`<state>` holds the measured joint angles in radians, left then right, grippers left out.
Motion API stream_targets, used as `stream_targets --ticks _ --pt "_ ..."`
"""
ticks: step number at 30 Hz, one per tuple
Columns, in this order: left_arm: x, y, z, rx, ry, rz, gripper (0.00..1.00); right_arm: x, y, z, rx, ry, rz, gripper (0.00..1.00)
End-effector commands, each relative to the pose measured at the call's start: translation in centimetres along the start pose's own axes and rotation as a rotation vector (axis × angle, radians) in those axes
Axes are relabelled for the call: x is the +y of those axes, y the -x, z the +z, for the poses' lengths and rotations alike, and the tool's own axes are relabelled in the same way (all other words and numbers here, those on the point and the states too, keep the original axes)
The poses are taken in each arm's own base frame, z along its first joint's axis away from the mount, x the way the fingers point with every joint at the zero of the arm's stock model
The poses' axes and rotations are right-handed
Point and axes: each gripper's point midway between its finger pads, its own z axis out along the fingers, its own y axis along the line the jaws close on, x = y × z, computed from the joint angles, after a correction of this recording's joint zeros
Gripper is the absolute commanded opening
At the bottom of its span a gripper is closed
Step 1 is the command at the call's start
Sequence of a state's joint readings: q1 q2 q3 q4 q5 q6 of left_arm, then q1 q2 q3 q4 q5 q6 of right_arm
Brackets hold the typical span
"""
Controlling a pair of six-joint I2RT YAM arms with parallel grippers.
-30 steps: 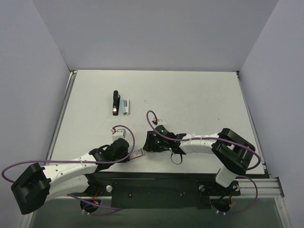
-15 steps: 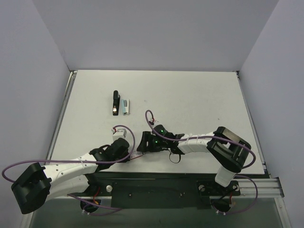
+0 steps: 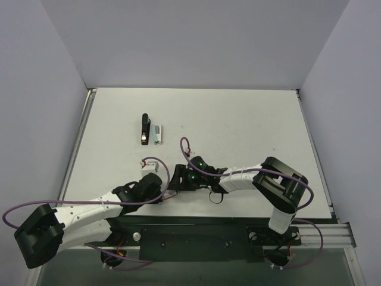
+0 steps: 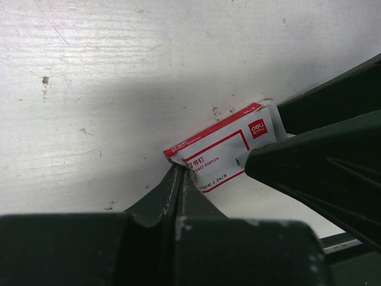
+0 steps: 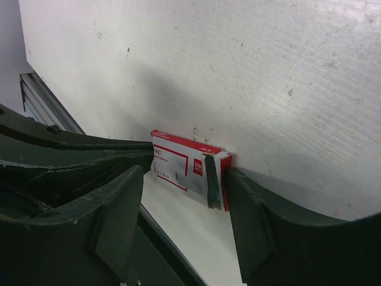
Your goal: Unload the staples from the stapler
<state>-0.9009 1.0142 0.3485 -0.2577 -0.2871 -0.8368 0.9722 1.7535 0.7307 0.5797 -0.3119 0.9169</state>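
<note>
The black stapler (image 3: 143,127) lies at the far left of the table, silvery tip toward me, far from both grippers. A small red-and-white staple box (image 4: 229,149) lies near the table's front edge; it also shows in the right wrist view (image 5: 181,162). My left gripper (image 4: 180,173) is shut, its tips pinching the box's near corner. My right gripper (image 5: 184,186) is open and straddles the box, with one finger (image 5: 247,208) against the box's open end. In the top view the two grippers (image 3: 168,192) (image 3: 180,181) meet and hide the box.
A small pale blue and white piece (image 3: 157,133) lies just right of the stapler. The table's front edge and the black base rail (image 3: 196,229) are just on the near side of the grippers. Grey walls close in the table on three sides.
My right gripper has moved left to the left gripper and now stands around the staple box. The left arm and the stapler have not moved.
</note>
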Motion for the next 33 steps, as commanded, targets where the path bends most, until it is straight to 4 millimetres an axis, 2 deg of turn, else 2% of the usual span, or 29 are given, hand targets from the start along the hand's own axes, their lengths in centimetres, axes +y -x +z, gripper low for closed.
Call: stream_targets --ticks 1,6,14,21,33 --pt "0.7 -1.2 0.2 0.043 0.020 0.025 0.00 -1.3 -4.4 1.0 0.134 -0.033 0.049 0.54" --pt "0.7 -1.2 0.1 0.041 0.018 0.024 0.00 -1.2 -4.7 1.3 0.140 -0.026 0.076 0.54" --pt "0.8 -1.0 -0.2 0.031 0.013 0.019 0.00 -2.8 -4.3 0.3 0.121 -0.105 0.045 0.53" --pt "0.2 -0.9 -0.3 0.024 -0.021 0.020 0.00 -5.7 -4.3 -1.5 0.095 -0.242 -0.013 0.53" --pt "0.1 -0.8 -0.9 0.011 -0.051 0.025 0.00 -8.5 -1.8 -5.0 -0.046 -0.397 -0.075 0.52"
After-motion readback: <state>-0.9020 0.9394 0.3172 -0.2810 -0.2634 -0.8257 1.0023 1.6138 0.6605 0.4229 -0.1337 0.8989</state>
